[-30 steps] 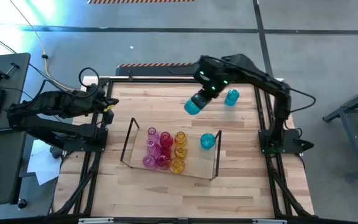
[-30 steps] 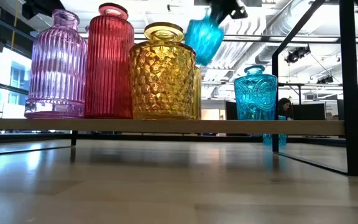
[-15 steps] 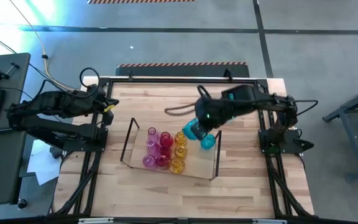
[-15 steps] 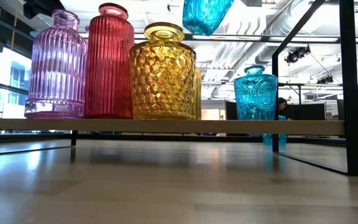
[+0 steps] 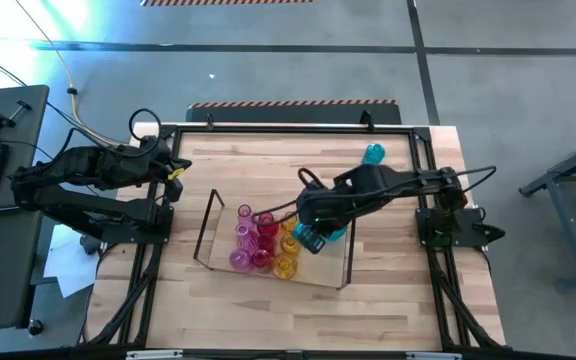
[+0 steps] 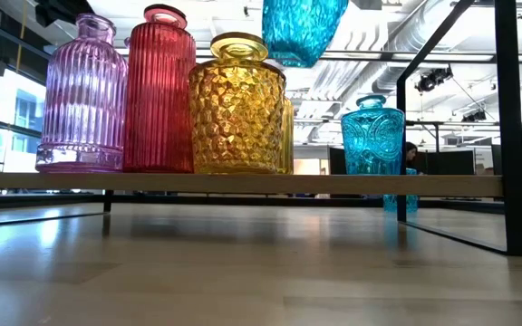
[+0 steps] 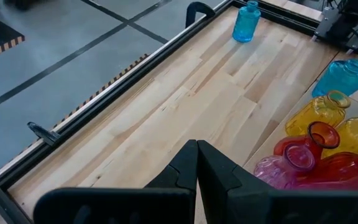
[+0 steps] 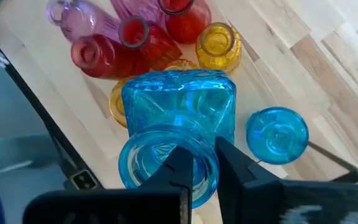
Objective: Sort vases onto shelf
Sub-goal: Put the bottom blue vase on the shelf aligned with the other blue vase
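Note:
The shelf (image 5: 208,235) stands mid-table with pink (image 6: 82,95), red (image 6: 159,91) and yellow (image 6: 236,107) vases standing on its board, and a cyan vase (image 6: 372,136) toward its right end. My right gripper (image 8: 201,165) is shut on another cyan vase (image 5: 310,238), hanging above the shelf beside the yellow ones. A third cyan vase (image 5: 373,154) stands on the table at the far right. My left gripper (image 7: 197,152) waits shut near the table's left edge. My right gripper holds the cyan vase by the rim of its mouth (image 8: 209,163), one finger inside the neck and one outside. The fingers come from above, slanting down. The vase hangs below them, its base (image 6: 302,41) lifted clear of the shelf and the yellow vase.
Dark upright frames (image 5: 348,250) close both short ends of the shelf. A black metal frame (image 5: 423,180) runs around the wooden table. Bare wood lies on the table's far half and near strip.
My right gripper has carried the cyan vase from the table's far half toward the near edge, sinking slightly, until it hangs over the shelf next to the yellow vases. The wrist has turned on the way. The grip stays shut.

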Available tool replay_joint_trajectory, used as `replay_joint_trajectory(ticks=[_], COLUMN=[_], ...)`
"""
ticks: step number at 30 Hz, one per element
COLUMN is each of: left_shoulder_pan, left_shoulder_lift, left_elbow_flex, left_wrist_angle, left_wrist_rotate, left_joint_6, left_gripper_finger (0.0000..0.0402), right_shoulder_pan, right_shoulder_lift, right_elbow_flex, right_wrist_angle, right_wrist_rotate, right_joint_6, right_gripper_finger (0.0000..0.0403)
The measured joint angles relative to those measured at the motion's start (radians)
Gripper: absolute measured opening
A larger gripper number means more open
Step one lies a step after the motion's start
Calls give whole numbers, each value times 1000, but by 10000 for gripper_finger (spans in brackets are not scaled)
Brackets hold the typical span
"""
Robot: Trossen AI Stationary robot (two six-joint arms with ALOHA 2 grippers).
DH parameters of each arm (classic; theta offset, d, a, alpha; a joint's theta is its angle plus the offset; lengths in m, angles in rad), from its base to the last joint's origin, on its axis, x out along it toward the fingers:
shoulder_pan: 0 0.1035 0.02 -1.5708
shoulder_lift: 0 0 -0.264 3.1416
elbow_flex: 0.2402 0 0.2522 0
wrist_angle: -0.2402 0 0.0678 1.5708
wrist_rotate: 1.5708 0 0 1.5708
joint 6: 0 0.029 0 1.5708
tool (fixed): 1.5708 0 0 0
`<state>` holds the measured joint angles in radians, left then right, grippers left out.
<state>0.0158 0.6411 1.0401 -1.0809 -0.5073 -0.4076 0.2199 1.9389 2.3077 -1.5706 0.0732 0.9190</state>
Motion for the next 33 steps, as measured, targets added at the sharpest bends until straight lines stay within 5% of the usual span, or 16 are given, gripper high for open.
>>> replay_joint_trajectory(ticks=[11, 22, 33], left_shoulder_pan=[0, 0, 0], left_shoulder_lift=[0, 0, 0], left_elbow_flex=[0, 0, 0], left_wrist_angle=[0, 0, 0], left_wrist_rotate=[0, 0, -1], left_joint_6=[-6, 16, -35], left_gripper_finger=[0, 0, 0], right_shoulder_pan=[25, 66, 65], right_shoulder_lift=[5, -191, -212], right_elbow_flex=[-9, -413, -430], right_wrist_angle=[3, 17, 29], right_wrist_rotate=[-14, -101, -120], right_joint_6=[-80, 6, -23], right_gripper_finger=[16, 16, 16])
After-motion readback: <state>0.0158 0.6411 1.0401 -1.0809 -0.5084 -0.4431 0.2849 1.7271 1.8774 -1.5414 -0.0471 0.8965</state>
